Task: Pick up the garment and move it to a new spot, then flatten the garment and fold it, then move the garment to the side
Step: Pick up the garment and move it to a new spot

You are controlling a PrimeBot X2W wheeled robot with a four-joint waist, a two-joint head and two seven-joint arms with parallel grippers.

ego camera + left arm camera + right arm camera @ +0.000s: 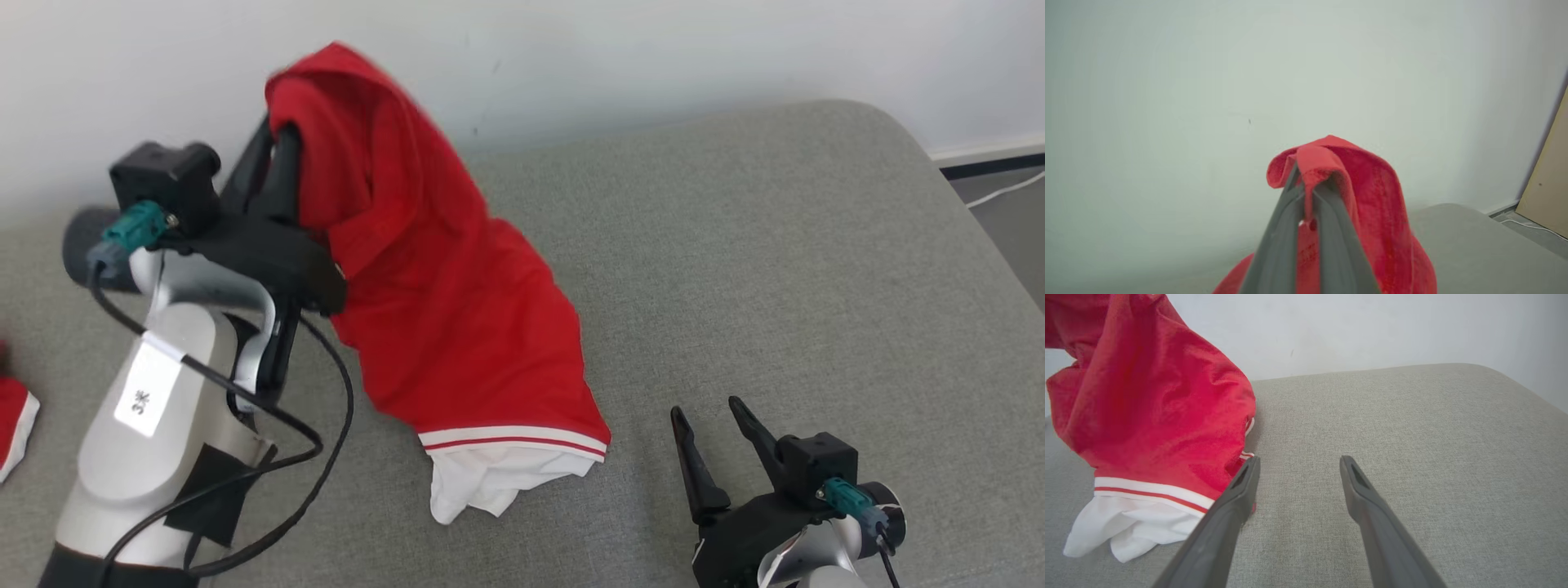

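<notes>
Left end effector point(1303, 183) clamps the garment point(457, 310), half-lifted near the cushion's point(775, 245) back edge. Right end effector point(707, 412) is spread apart and empty. Relocating, flattening and folding look still to come.

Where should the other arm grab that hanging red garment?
Probably the striped hem, approached from the right by the open right end effector: the left end effector pinches the top of the red garment, so the hem droops onto the cushion nearest that side.

left gripper point(1302, 192) tips buried in garment point(441, 286)
</notes>
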